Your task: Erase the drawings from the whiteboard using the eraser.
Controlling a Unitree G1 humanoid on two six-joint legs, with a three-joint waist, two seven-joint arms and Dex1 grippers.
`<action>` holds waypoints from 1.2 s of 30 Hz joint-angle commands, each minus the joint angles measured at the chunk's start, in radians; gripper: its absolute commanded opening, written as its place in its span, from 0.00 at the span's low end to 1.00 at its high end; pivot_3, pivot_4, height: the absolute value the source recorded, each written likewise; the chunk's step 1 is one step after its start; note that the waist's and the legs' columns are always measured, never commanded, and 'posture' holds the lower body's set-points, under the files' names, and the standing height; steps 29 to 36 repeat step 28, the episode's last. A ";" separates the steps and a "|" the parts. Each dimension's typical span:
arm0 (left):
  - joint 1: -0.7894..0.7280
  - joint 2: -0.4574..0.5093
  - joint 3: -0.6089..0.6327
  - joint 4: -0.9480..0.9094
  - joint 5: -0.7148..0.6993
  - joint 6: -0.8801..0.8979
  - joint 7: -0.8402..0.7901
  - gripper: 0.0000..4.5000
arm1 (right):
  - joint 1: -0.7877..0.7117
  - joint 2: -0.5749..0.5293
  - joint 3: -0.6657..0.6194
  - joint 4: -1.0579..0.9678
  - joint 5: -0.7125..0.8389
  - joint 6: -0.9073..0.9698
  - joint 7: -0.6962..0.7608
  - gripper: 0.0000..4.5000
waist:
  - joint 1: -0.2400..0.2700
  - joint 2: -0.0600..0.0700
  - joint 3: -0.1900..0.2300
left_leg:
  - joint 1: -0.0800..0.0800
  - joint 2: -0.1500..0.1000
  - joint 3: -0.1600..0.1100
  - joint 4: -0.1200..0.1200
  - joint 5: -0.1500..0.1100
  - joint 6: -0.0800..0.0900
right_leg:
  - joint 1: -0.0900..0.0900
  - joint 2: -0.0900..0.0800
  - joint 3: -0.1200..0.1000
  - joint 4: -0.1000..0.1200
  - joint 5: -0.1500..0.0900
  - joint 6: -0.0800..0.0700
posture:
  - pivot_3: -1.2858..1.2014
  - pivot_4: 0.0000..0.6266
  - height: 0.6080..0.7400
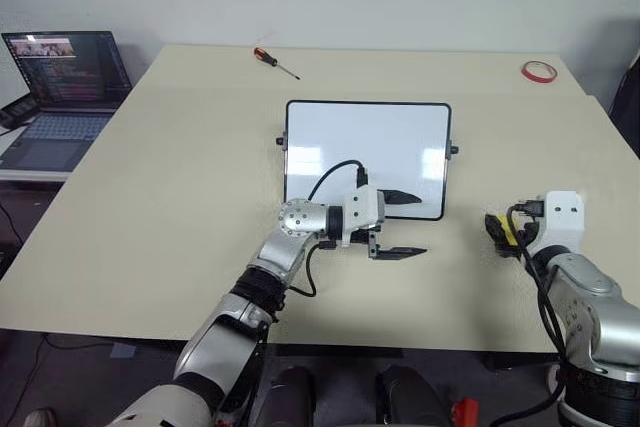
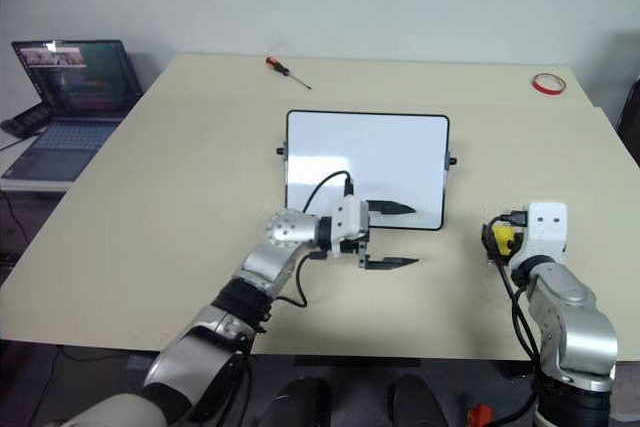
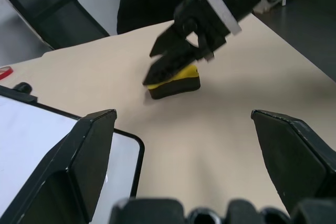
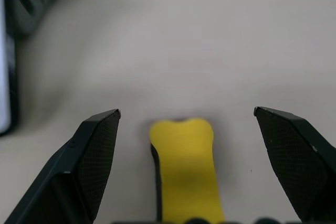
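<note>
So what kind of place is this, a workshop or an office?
Probably an office or lab: a broad beige table, an open dark laptop on a side desk, and a black office chair.

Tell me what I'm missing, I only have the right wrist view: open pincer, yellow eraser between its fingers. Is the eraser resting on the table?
Observer: Yes. The left wrist view shows the eraser lying flat on the table, black side down, with the right pincer open over it.
Operator: Where is it relative to the whiteboard?
Observer: It lies off the whiteboard, to the robot's right of it and nearer the table's front edge.
Operator: And the left pincer?
Observer: The left pincer is open at the board's near right corner, pointing toward the eraser.
</note>
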 commanded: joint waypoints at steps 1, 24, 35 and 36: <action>0.065 0.069 0.094 -0.236 -0.098 0.157 0.046 1.00 | 0.009 0.027 -0.066 -0.168 0.041 0.050 -0.035 0.99 | 0.000 0.000 0.000 | 0.000 0.000 0.000 0.000 0.000 0.000 | 0.000 0.000 0.000 0.000 0.000 0.000 | 0.52 0.24 1.00; 0.877 -0.039 0.420 -0.902 0.203 0.341 0.965 1.00 | 0.628 0.160 0.039 -0.123 -0.136 -0.819 -0.002 0.99 | 0.011 0.000 -0.001 | 0.006 -0.002 -0.002 0.000 0.000 0.000 | 0.008 -0.009 0.001 -0.001 -0.004 0.005 | 0.52 0.24 1.00; 0.869 -0.041 0.391 -0.902 0.199 0.354 0.966 1.00 | 0.627 0.169 0.054 -0.093 -0.123 -0.834 0.002 0.99 | 0.011 0.000 -0.001 | 0.006 -0.001 -0.003 0.000 0.000 0.000 | 0.007 -0.009 0.000 -0.001 -0.005 0.003 | 0.52 0.24 1.00; 0.869 -0.041 0.391 -0.902 0.199 0.354 0.966 1.00 | 0.627 0.169 0.054 -0.093 -0.123 -0.834 0.002 0.99 | 0.011 0.000 -0.001 | 0.006 -0.001 -0.003 0.000 0.000 0.000 | 0.007 -0.009 0.000 -0.001 -0.005 0.003 | 0.52 0.24 1.00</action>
